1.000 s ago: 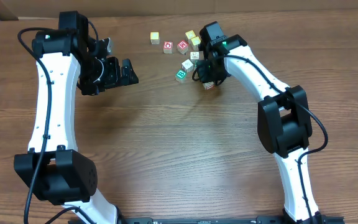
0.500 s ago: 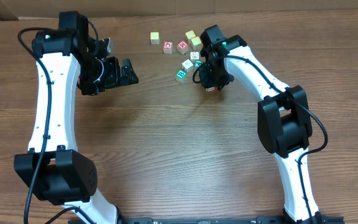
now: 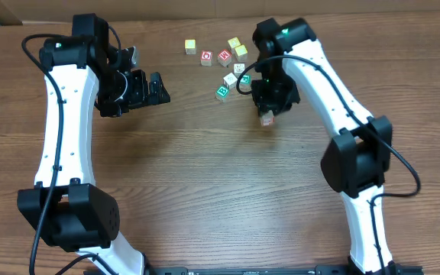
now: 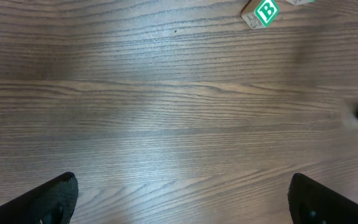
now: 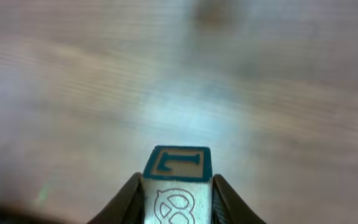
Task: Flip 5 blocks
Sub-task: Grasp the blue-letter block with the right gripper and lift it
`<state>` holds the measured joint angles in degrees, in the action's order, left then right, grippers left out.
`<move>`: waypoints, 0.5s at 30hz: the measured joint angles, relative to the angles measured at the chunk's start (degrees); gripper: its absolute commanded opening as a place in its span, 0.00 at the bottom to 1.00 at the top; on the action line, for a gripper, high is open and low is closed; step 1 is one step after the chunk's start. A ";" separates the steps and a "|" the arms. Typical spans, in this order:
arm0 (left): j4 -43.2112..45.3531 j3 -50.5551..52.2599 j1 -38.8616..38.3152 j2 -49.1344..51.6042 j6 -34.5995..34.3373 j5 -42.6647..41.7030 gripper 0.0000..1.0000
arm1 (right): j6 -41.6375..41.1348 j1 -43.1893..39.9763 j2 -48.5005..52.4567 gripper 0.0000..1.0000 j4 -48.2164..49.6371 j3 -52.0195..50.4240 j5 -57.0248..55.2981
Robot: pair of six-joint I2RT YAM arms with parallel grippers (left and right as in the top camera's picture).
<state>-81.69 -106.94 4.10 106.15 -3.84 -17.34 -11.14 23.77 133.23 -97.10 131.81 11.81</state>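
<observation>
Between the right jaws — a teal-lettered block (image 5: 178,177), clamped, left jaws wide apart.

The table (image 3: 205,191) is matt wood grain, the block (image 5: 177,186) pale printed wood, the arms (image 3: 56,122) glossy plastic.

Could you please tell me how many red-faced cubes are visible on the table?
2: one red-faced cube and a second beside it, in the far cluster. The right arm could hide others.

Surface (image 3: 205,176) was brown wood grain. Near its far edge lay a loose cluster: yellow cubes (image 3: 190,46), red-faced cubes (image 3: 206,56), white blocks (image 3: 230,79), a green-lettered block (image 3: 222,92).
</observation>
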 measured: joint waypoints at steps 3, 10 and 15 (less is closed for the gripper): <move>0.02 0.00 0.00 0.00 0.00 0.00 1.00 | -0.44 0.02 -1.40 0.10 0.00 -0.15 3.82; 0.00 0.00 0.00 0.00 0.00 0.00 1.00 | -0.90 1.25 -2.14 0.10 -0.02 -9.49 9.62; 0.02 0.00 0.00 0.00 0.00 0.00 1.00 | -0.90 3.28 -2.14 0.10 0.00 -16.20 10.58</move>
<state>-81.67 -106.94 4.10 106.15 -3.84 -17.34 -12.03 27.05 131.09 -97.10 115.61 22.39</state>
